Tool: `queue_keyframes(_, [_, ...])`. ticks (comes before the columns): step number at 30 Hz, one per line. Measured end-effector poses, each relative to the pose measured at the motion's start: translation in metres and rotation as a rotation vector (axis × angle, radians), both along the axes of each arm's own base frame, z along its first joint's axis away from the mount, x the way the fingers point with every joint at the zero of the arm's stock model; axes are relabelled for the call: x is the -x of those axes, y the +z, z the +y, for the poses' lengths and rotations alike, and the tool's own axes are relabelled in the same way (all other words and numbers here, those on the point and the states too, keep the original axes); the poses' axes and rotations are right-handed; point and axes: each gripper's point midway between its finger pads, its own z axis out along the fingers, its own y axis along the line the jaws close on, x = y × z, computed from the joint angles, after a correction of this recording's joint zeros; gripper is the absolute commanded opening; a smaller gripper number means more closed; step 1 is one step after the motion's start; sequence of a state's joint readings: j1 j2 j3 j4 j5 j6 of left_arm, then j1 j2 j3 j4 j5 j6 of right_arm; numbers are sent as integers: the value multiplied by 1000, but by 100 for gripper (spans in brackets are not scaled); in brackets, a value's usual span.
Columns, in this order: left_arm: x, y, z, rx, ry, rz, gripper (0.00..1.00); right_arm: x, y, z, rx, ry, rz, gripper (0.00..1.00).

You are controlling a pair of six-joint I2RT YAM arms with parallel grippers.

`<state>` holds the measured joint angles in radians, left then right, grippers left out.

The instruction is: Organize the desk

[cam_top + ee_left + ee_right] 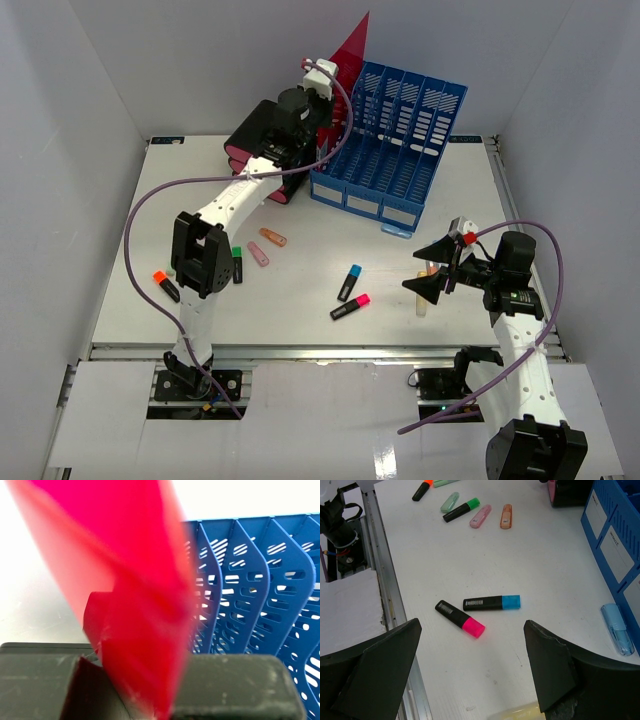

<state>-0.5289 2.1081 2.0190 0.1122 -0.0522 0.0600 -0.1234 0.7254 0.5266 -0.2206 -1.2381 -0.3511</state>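
Folder-filing step; highlighters not yet sorted.
Near right, the right fingers (375, 665) hang spread wide and empty over the white surface (290, 325), which lies below both arms with a pink-capped highlighter (351, 306) and others loose on it. Far back, the left fingers (235, 685) pinch a raised red folder (130, 580) at the blue file rack's (250, 590) left end. Next, it likely needs lining up with a slot and lowering in.

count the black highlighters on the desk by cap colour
orange-capped highlighter: 1
green-capped highlighter: 1
blue-capped highlighter: 1
pink-capped highlighter: 1
total: 4
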Motion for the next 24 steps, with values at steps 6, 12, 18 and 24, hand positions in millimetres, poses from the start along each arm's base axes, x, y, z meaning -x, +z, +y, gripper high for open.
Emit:
queue_keyframes(6, [-4,-2,1,13,-11,-4,0,0,0,0,0,0,0,90])
queue_keyframes(12, [-2,-8,-5,19,-56,3,0,0,0,0,0,0,0,90])
queue_keyframes(18, [0,-36,-7,19,-70,29,1,0,0,0,0,-1,0,90])
queue_keyframes(24, [4,-74,-4,20,-67,81,38,0,0,0,0,-1,0,90])
